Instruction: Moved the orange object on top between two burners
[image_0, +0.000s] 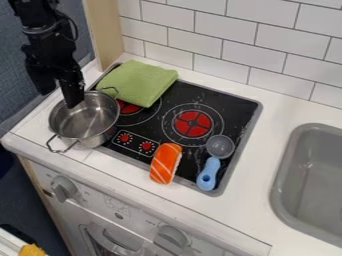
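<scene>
Your gripper (71, 100), open or closed I can't tell, hangs ten o'clock, likely giving six o'clock's orange sushi (165, 163) room.

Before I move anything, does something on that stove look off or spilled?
The green cloth partly covers the left burner, where heat could scorch it, and the orange toy sushi straddles the stovetop's front edge, partly off. I see no clear spill.
</scene>
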